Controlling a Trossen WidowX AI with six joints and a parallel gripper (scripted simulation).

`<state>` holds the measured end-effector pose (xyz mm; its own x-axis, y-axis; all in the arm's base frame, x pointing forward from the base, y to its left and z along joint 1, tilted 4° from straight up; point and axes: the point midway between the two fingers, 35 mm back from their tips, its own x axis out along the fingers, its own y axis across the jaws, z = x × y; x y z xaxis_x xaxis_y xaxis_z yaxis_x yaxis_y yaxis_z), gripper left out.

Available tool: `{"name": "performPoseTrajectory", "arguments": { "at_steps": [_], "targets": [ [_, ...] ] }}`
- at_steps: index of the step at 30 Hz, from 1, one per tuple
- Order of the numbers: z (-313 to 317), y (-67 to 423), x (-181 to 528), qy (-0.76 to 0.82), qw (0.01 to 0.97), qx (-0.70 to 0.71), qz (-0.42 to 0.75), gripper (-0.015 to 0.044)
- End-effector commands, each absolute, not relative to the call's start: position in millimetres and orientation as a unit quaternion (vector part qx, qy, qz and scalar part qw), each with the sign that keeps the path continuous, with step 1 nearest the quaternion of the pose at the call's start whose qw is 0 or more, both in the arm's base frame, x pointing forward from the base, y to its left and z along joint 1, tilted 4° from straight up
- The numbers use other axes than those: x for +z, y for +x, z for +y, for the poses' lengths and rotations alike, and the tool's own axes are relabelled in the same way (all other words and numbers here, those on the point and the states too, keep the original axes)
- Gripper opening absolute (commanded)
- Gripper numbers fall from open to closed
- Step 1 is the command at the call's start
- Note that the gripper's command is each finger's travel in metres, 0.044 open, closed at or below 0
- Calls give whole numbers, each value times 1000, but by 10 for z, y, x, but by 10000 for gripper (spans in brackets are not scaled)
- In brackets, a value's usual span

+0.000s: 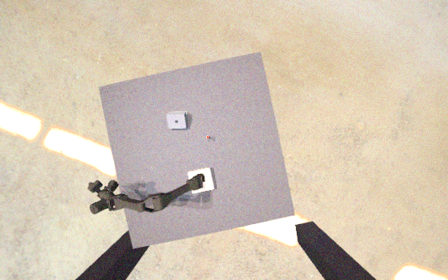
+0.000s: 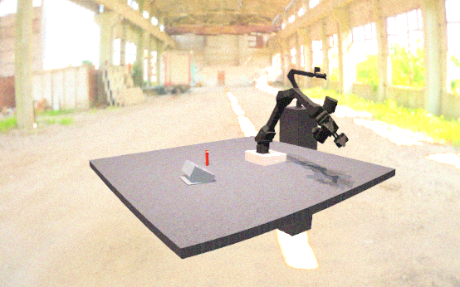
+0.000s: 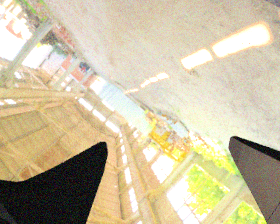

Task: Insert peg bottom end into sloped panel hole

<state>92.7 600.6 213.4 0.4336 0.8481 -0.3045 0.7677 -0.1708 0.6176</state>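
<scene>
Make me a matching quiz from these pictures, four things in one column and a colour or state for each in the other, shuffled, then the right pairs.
Things:
1. peg
2. sloped panel
3. gripper
4. arm's base block

States:
A. jaws open, holding nothing, out past the table edge
B. red, standing upright on the table
C. white, flat under the arm
D. grey, one hole in its face

Pairs: 1-B, 2-D, 3-A, 4-C

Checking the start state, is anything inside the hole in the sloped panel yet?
Nothing sticks out of the hole in the sloped panel; its depth is too dark to see. The red peg stands apart on the table.
</scene>
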Motion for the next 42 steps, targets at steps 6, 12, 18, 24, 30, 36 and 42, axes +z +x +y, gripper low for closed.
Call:
{"name": "performPoseTrajectory", "arguments": {
  "at_steps": [6, 12, 18, 24, 30, 36, 42],
  "targets": [
    [5806, 1454, 1979, 757, 412, 30, 506, 440],
    [5635, 1807, 1886, 752, 441, 12, 490, 440],
    [5419, 2181, 1797, 750, 463, -15, 471, 440],
    [5175, 2528, 1711, 748, 483, -43, 454, 440],
    [4906, 2844, 1632, 745, 499, -72, 437, 440],
    [4612, 3137, 1550, 740, 513, -103, 421, 440],
    [4297, 3402, 1468, 735, 525, -136, 406, 440]
  ]
}}
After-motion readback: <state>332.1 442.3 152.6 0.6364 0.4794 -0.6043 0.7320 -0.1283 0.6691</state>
